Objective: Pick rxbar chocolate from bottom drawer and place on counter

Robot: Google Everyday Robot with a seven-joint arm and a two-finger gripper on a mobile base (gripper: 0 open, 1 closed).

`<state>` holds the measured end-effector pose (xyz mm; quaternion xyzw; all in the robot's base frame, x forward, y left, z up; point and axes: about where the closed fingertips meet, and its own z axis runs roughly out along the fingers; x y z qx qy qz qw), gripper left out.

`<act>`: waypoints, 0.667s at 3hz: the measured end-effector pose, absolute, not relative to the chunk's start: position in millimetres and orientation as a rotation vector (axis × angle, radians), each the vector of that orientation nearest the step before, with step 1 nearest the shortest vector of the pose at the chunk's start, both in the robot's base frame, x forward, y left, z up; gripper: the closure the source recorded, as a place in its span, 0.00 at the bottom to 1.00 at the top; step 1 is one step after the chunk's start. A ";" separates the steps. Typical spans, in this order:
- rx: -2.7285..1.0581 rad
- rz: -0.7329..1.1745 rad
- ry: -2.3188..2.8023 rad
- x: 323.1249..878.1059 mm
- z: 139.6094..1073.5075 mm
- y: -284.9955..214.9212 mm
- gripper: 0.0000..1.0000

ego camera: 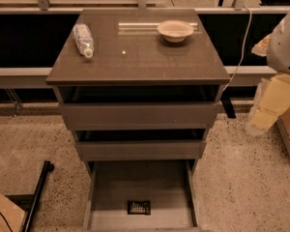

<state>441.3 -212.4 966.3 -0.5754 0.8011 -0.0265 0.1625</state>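
Fig. 1. Cabinet w/ bottom drawer (94,197) pulled out, seen from the camera view. My pincer (263,114) hangs at the right edge of the view, beside the cabinet, approx. level w/ the upper drawers (137,116). It is fully open and has hold of nothing. The rxbar chocolate (138,207) lies flat on the drawer floor near the front wall, below and to the left of the pincer and well apart from it. The desk (135,64), i.e. the cabinet top, sits up and to the left of the pincer. It carries a plastic bottle (83,39) on its side and a bowl (175,30), the bowl being nearer the pincer. Progress, as I judge it: drawer open, bar exposed. Reach, grasp, lift and placing on the desk are all left to do.
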 end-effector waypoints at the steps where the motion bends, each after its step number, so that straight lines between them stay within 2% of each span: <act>1: -1.508 -0.120 2.384 449.3 943.9 -202.4 0.00; 2: -1.416 -0.106 2.437 447.9 943.8 -203.6 0.00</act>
